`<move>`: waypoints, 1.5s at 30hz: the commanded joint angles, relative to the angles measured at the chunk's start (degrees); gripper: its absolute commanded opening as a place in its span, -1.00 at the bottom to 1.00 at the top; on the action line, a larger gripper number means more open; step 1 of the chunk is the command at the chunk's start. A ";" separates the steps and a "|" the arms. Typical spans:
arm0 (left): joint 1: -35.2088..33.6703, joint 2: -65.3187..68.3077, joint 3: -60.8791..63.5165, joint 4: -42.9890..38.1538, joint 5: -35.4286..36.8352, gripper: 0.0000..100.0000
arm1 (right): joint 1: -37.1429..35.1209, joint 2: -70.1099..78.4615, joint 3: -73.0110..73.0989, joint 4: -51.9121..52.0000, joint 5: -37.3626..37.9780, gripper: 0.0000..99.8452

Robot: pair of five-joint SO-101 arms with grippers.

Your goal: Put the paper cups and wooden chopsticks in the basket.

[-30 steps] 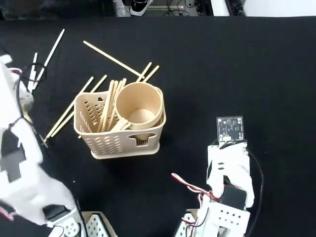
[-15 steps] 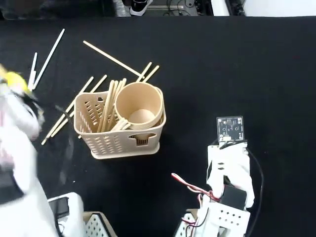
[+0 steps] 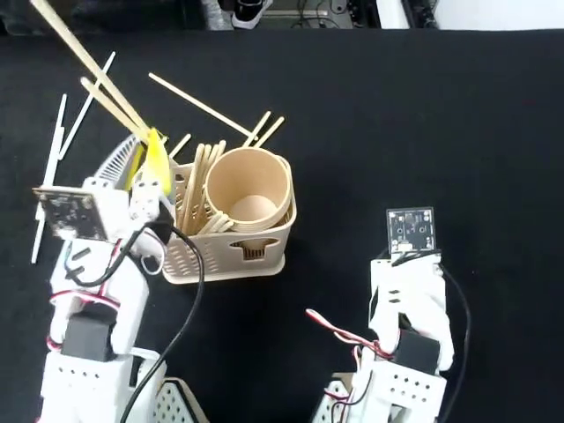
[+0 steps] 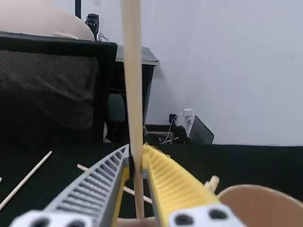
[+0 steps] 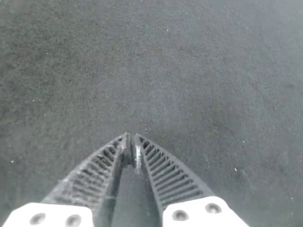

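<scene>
Left wrist view: chopsticks clamped inside the left hand.

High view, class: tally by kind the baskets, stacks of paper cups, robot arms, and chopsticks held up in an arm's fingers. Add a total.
Basket: 1
Stack of paper cups: 1, in the basket (how many are nested is unclear)
Robot arms: 2
Chopsticks held in the left arm's fingers: 2
Total: 6
</scene>
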 commanded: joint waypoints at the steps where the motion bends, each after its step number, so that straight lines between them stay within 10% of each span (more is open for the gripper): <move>1: -0.40 -0.70 0.84 4.31 0.00 -0.60 | -0.70 -2.59 -0.13 0.18 0.44 -0.97; 12: -10.33 6.15 -30.11 27.96 0.09 -0.55 | -0.70 -2.59 -0.13 0.18 0.44 -0.97; 28: -33.89 57.05 -59.12 42.46 7.65 -0.54 | -0.70 -2.59 -0.13 0.18 0.44 -0.97; 45: -40.13 117.27 -99.38 44.31 -21.27 -0.55 | -0.70 -2.59 -0.13 0.18 0.44 -0.97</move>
